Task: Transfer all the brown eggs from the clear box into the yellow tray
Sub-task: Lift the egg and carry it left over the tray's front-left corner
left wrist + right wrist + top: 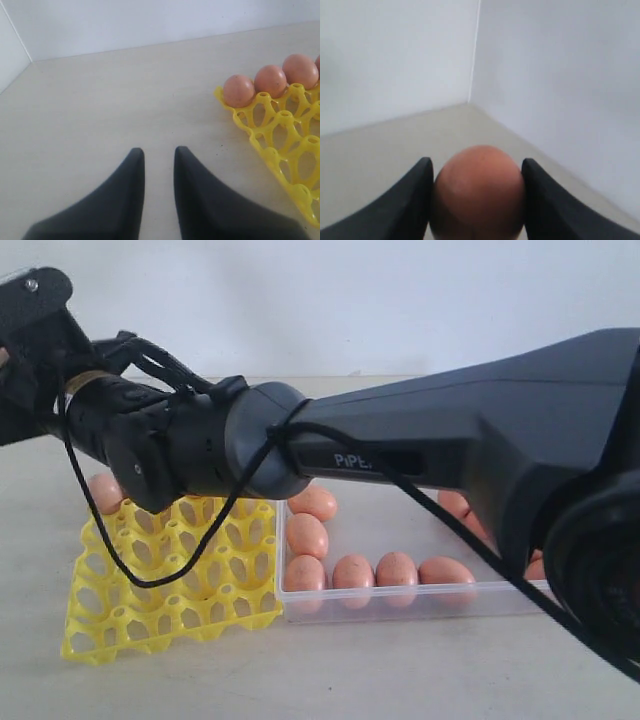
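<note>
With right fingers (402,207) clamped on the smooth pinkish-brown oval egg (479,192), lower it squarely into an empty cup (205,585) of the bright yellow lattice tray (95,630), then release gently.

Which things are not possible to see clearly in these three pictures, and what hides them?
- Exterior view: the right arm covers the far part of the yellow tray and clear box; the egg totals cannot be counted.
- Left wrist view: the picture edge cuts off the tray; most cups are unseen.
- Right wrist view: the egg in the right end effector hides whatever lies beneath.
</note>
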You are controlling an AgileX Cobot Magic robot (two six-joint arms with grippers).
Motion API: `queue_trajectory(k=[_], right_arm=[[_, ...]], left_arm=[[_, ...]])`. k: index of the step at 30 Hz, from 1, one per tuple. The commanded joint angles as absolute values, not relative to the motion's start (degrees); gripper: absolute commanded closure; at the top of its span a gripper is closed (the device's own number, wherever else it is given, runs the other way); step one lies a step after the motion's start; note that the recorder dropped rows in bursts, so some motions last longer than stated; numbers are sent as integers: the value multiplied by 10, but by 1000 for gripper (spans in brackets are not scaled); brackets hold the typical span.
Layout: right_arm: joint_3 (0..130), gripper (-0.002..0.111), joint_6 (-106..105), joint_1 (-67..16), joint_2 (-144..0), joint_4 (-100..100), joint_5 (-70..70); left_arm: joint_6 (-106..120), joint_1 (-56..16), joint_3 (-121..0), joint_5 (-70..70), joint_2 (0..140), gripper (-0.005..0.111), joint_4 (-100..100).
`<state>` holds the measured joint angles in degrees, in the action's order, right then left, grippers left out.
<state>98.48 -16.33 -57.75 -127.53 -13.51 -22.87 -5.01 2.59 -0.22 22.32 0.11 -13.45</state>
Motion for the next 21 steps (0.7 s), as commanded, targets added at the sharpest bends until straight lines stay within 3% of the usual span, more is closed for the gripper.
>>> queue_trajectory(k=[1, 5, 9, 13, 16, 19, 21], right_arm=[[996, 109, -235, -576, -1270, -238, -381], [1029, 109, -126, -576, -1264, -279, -381], [1049, 109, 136, -568, -1258, -228, -293], [1046, 109, 472, -539, -1264, 221, -255], [1046, 109, 790, -499, -1274, 544, -385], [1046, 109, 898, -449, -1294, 659, -506], [1046, 109, 929, -431, -1307, 693, -510]], left_arm=[[-51, 27, 0, 219, 0, 85, -133], [-51, 27, 0, 219, 0, 85, -133], [-51, 27, 0, 219, 0, 85, -133], [-51, 27, 0, 219, 0, 85, -133], [-51, 27, 0, 219, 0, 85, -133], [-51, 27, 0, 219, 0, 85, -133], [-51, 26, 0, 219, 0, 85, -133]])
